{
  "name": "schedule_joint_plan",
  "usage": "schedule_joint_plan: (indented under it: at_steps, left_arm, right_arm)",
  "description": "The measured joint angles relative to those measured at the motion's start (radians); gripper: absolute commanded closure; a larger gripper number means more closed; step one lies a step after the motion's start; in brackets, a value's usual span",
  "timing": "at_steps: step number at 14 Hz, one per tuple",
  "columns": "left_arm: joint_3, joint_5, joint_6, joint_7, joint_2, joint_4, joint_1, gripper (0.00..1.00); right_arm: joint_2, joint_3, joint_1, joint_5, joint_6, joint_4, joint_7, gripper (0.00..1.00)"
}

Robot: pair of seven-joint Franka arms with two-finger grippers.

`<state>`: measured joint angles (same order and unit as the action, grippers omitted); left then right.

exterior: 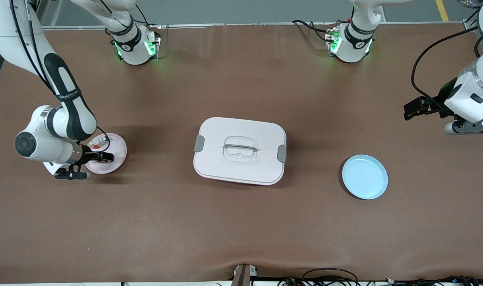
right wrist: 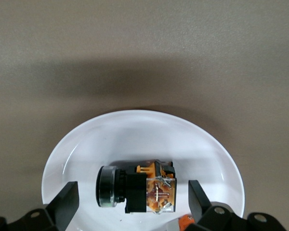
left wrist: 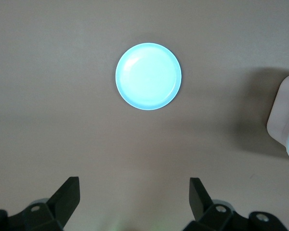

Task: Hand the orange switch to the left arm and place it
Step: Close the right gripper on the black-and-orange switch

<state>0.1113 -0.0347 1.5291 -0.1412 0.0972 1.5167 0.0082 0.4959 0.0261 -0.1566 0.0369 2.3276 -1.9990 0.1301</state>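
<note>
The orange switch (right wrist: 139, 188), black-bodied with an orange block, lies on its side on a small pink plate (exterior: 118, 147) toward the right arm's end of the table. My right gripper (right wrist: 132, 192) is low over that plate, open, with one jaw on each side of the switch and not touching it. In the front view the gripper (exterior: 101, 157) covers the switch. The white box (exterior: 240, 150) stands mid-table. My left gripper (exterior: 413, 108) is open and empty, up over the left arm's end of the table; it also shows in the left wrist view (left wrist: 135, 187).
A light blue plate (exterior: 364, 176) lies between the box and the left arm's end; it also shows in the left wrist view (left wrist: 148, 76). A small silver-and-red item (exterior: 99, 141) lies on the pink plate beside the switch. Cables run along the table's near edge.
</note>
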Motion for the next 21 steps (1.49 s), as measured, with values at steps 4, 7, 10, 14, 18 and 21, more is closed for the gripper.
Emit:
schedule_joint_plan:
  at_steps: [4, 7, 10, 14, 18, 21]
  left_arm:
    - [0.0, 0.0, 0.0, 0.0, 0.002, 0.005, -0.003, 0.0]
    - [0.001, 0.0, 0.0, 0.0, 0.003, 0.007, -0.004, 0.0]
    - [0.002, 0.0, 0.0, 0.0, 0.003, 0.007, -0.005, 0.0]
    - [0.014, 0.0, 0.0, 0.0, 0.003, 0.008, -0.005, 0.0]
    - [0.017, 0.0, -0.001, 0.0, 0.003, 0.007, -0.006, 0.0]
    - [0.028, 0.0, -0.001, 0.0, 0.002, 0.006, -0.006, 0.0]
  right_arm:
    - [0.0, 0.0, 0.0, 0.0, 0.049, -0.035, 0.003, 0.0]
    - [0.0, 0.0, 0.0, 0.0, 0.052, -0.042, 0.004, 0.0]
    - [0.001, 0.0, 0.0, 0.0, 0.052, -0.043, 0.004, 0.06]
    - [0.003, 0.0, 0.0, 0.0, 0.052, -0.044, 0.005, 0.75]
    - [0.003, 0.0, 0.0, 0.0, 0.052, -0.043, 0.005, 1.0]
    - [0.003, 0.001, 0.0, 0.001, 0.045, -0.04, 0.005, 1.0]
